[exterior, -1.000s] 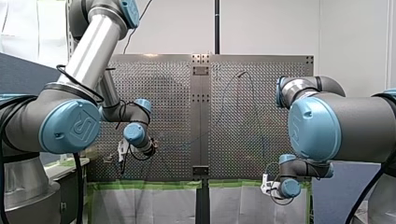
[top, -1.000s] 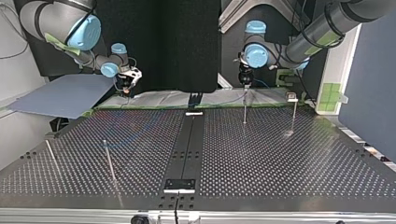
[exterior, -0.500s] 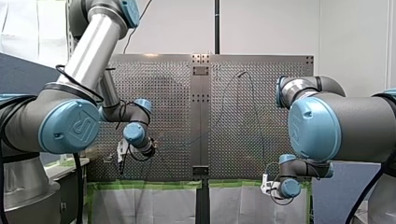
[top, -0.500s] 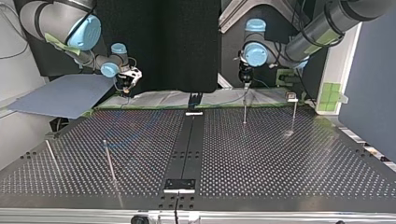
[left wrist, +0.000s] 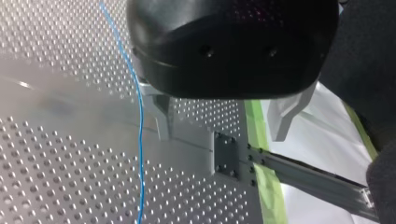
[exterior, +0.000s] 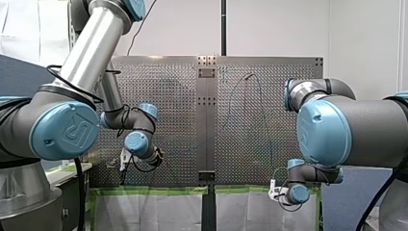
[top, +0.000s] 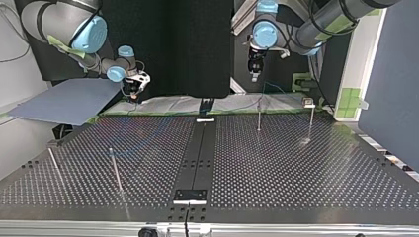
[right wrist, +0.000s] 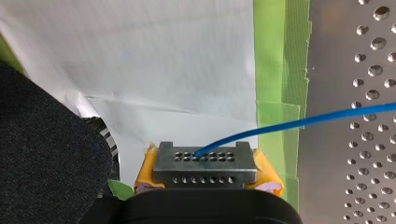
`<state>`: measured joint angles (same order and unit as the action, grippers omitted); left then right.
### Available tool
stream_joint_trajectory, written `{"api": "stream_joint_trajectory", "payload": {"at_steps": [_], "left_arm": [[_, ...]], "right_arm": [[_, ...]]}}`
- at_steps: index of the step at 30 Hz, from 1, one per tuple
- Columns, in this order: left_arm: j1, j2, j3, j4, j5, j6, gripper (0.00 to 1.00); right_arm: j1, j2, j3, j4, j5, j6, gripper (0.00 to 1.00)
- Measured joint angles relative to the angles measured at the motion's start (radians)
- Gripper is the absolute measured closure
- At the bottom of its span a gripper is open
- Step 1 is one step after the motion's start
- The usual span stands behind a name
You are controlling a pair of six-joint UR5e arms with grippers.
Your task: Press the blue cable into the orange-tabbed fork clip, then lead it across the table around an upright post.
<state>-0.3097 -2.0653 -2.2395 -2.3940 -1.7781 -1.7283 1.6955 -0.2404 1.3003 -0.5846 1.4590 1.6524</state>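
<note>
Late stage: thin blue cable [right wrist: 299,122] clamped in my right arm's yellow-padded fingers [right wrist: 145,170], trailing over holey metal worktop [left wrist: 56,182]; my left arm's metal fingers [left wrist: 162,116] apart, empty, beside it. Clip and post steps likely done.

The blue cable [right wrist: 299,123] is a thin, bright strand. In the right wrist view one end is pinched in my right end effector [right wrist: 204,156], and from there it runs at a shallow slant over green tape [right wrist: 280,93] onto the perforated worktop [right wrist: 369,154]. In the left wrist view it lies in a gentle curve just outside one finger of my left end effector [left wrist: 220,135], not between the two. Thin upright posts [top: 259,117] stand on the worktop. The cable bends around one.
</note>
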Motion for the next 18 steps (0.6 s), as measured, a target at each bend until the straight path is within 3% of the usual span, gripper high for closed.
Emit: {"api": "stream_joint_trajectory", "payload": {"at_steps": [13,18], "left_arm": [[-0.134,0.123,-0.134,0.134,-0.133,-0.123,0.01],[-0.183,0.156,-0.183,0.184,-0.183,-0.147,0.01]], "right_arm": [[0.003,0.000,0.000,0.000,-0.003,0.000,1.00],[0.003,0.000,0.000,0.000,-0.003,0.000,1.00]]}}
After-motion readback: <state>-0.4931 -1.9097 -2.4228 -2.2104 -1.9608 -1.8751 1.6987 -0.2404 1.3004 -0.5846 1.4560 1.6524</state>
